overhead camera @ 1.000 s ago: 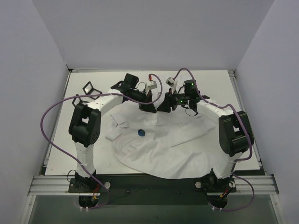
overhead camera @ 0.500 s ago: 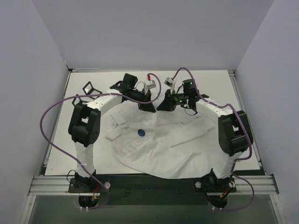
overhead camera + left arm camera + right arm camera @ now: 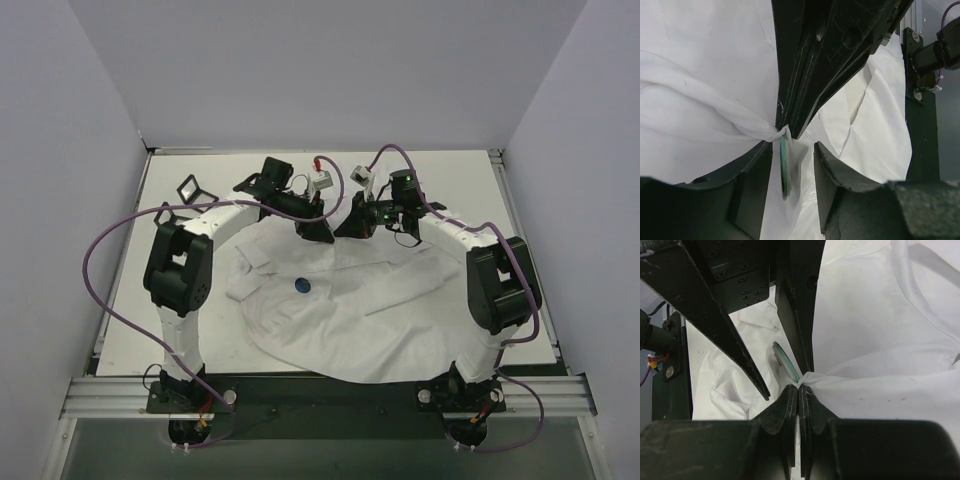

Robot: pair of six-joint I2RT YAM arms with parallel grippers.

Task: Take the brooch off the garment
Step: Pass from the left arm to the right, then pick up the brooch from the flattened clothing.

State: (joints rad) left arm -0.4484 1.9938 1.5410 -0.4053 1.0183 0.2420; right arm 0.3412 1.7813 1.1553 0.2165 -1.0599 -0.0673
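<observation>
A large white thin-fabric shirt [image 3: 340,320], the garment, is lying spread over the white tabletop [image 3: 200,175]. Both arms are reaching in over its far edge, and their grippers are meeting almost tip to tip there. The right gripper [image 3: 799,388] is pinching a gathered fold of the shirt between its closed black fingers, so the cloth is bunching into a tight twisted point at the fingertips. The brooch [image 3: 785,170], a thin round disc with a green rim seen edge-on, is hanging just beside that pinch, its upper edge touching the bunched cloth. The left gripper [image 3: 792,150] is standing open with its two dark fingers straddling the disc. The brooch is sitting in the gap between them, close to one finger and clearly apart from the other. Whether it is touching the nearer finger cannot be told. In the top view the disc is hidden by the grippers. A small dark-blue round spot [image 3: 302,285] is showing on the shirt nearer the arm bases, apart from both grippers, and what it is cannot be told.
</observation>
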